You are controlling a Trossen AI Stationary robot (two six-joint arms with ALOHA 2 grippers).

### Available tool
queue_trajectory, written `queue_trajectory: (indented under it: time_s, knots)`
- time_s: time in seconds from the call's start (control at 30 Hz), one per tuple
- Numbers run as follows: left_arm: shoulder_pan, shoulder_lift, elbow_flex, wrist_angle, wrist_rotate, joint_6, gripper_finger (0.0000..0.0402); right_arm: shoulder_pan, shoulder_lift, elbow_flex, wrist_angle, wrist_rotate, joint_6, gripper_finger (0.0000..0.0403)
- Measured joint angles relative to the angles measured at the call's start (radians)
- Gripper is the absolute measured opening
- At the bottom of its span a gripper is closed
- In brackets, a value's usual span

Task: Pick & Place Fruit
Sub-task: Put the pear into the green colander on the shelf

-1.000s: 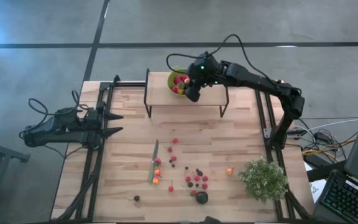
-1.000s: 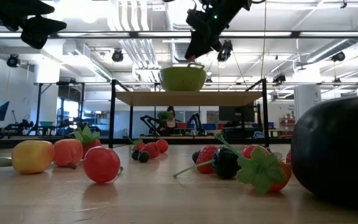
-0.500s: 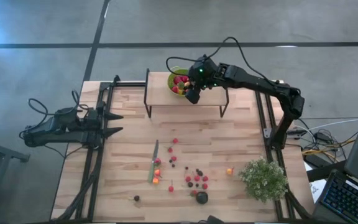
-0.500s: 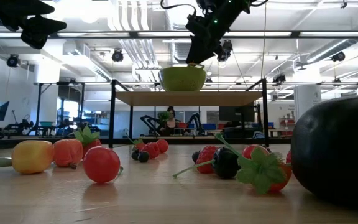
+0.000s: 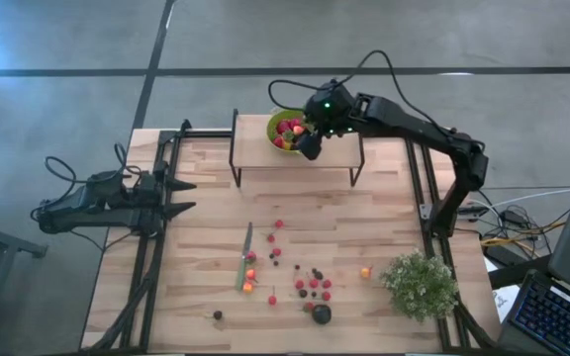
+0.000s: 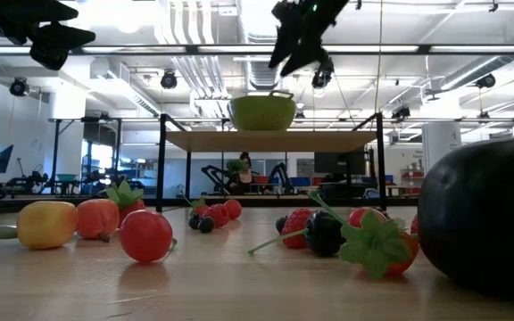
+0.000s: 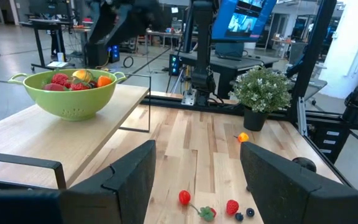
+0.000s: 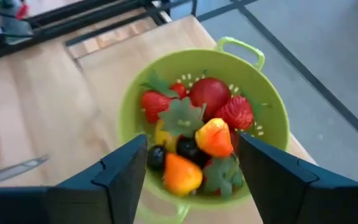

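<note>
A light wooden table (image 5: 196,247) is sitting under two dark robot arms. The right gripper (image 5: 310,144) is hanging above a lime-green colander bowl (image 5: 277,123) that is standing on a raised wooden shelf (image 5: 260,148) at the far side of the table. Its fingers (image 8: 124,180) are spread apart and holding nothing. The bowl (image 8: 253,81) is holding red strawberries, an orange and yellow piece and dark berries.

The rest of the small plastic fruit (image 5: 313,285) is lying scattered over the near middle of the table: mostly red berries, some dark ones, an orange piece towards the right, and a bigger dark round fruit (image 5: 322,313) at the near edge. A slim green-handled knife (image 5: 244,259) is lying left of the scatter, and a bushy pale-green plant (image 5: 421,284) is standing at the near right.

The left gripper (image 5: 178,195) is waiting over the table's left side, fingers (image 7: 126,180) parted and empty.
</note>
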Motion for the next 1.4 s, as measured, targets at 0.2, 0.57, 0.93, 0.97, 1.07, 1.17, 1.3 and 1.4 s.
queue_trajectory:
  time_s: [0.2, 0.57, 0.93, 0.97, 1.07, 1.17, 1.3, 1.4]
  knots:
    - [0.0, 0.0, 0.0, 0.0, 0.0, 0.0, 0.0241, 0.064, -0.004, 0.135, -0.22, 0.0, 0.041, 0.0231]
    - [0.0, 0.0, 0.0, 0.0, 0.0, 0.0, 0.0241, 0.296, -0.005, 0.146, -0.544, 0.01, 0.161, 0.0189]
    - [0.0, 0.0, 0.0, 0.0, 0.0, 0.0, 0.0241, 0.533, -0.007, 0.003, -0.639, 0.005, 0.317, 0.0161]
    - [0.0, 0.0, 0.0, 0.0, 0.0, 0.0, 0.0241, 0.553, -0.007, -0.007, -0.637, 0.005, 0.327, 0.0159]
    - [0.0, 0.0, 0.0, 0.0, 0.0, 0.0, 0.0241, 0.605, -0.007, -0.038, -0.635, 0.004, 0.362, 0.0154]
    - [0.0, 0.0, 0.0, 0.0, 0.0, 0.0, 0.0241, 0.657, -0.007, -0.061, -0.634, 0.003, 0.393, 0.015]
    - [0.0, 0.0, 0.0, 0.0, 0.0, 0.0, 0.0241, 0.723, -0.007, -0.09, -0.632, 0.0, 0.454, 0.0146]
    - [0.0, 0.0, 0.0, 0.0, 0.0, 0.0, 0.0241, 0.768, -0.007, -0.118, -0.632, -0.004, 0.502, 0.0149]
